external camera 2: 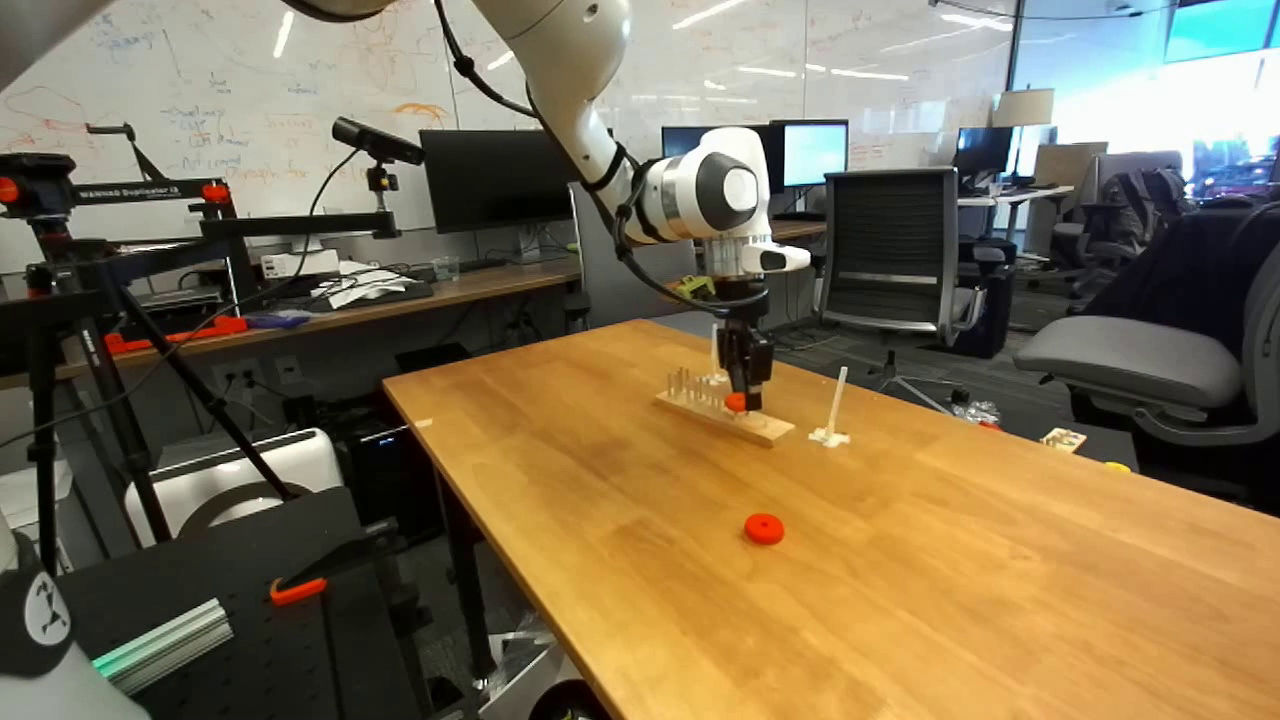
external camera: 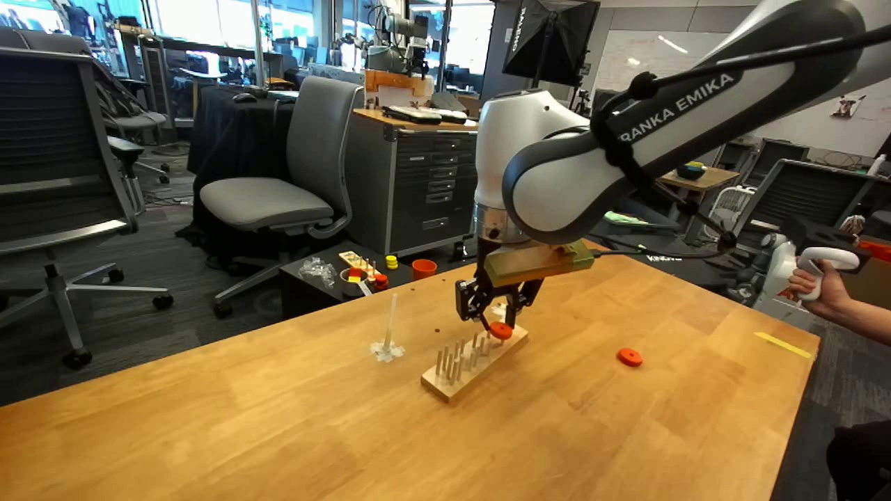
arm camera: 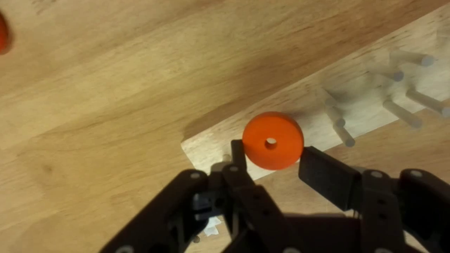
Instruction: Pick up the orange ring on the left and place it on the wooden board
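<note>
My gripper (external camera: 500,324) is shut on an orange ring (arm camera: 281,156), with one finger on each side of it. The ring also shows in both exterior views (external camera: 501,332) (external camera 2: 736,402). It is held flat, above the end of the wooden board (external camera: 445,390) that has fewer pegs. In the wrist view the pale board (arm camera: 202,151) shows through the ring's hole, and no peg shows inside the hole. Whether the ring touches a peg below cannot be told. Several thin pegs stand on the rest of the board. A second orange ring (external camera: 630,358) lies flat on the table (external camera 2: 764,530), apart from the board.
A thin upright post (external camera: 391,323) is taped to the table beside the board (external camera 2: 836,405). Another taped post (external camera 2: 715,350) stands behind the gripper. A yellow tape strip (external camera: 783,345) lies near the table edge. A low black table with an orange cup (external camera: 424,269) stands beyond the edge.
</note>
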Controlling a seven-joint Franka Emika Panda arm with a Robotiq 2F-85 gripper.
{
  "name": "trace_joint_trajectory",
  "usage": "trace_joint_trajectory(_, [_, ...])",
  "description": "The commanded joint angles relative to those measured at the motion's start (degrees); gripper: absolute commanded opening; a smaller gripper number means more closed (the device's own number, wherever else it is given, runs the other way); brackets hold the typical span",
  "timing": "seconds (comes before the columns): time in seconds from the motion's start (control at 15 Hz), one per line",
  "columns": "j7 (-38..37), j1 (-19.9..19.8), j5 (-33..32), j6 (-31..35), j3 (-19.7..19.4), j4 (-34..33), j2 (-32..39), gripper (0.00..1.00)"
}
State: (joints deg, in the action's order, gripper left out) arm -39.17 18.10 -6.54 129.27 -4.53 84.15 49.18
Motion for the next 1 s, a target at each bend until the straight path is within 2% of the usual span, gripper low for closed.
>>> trace_joint_trajectory(0.0, [-0.7, 0.51, -0.21, -2.34, -0.24, -3.82, 2.21, 0.19])
trace_joint_trajectory(0.93, [-0.21, 0.03, 0.92, -3.39, 1.1, -1.68, 0.83, 0.19])
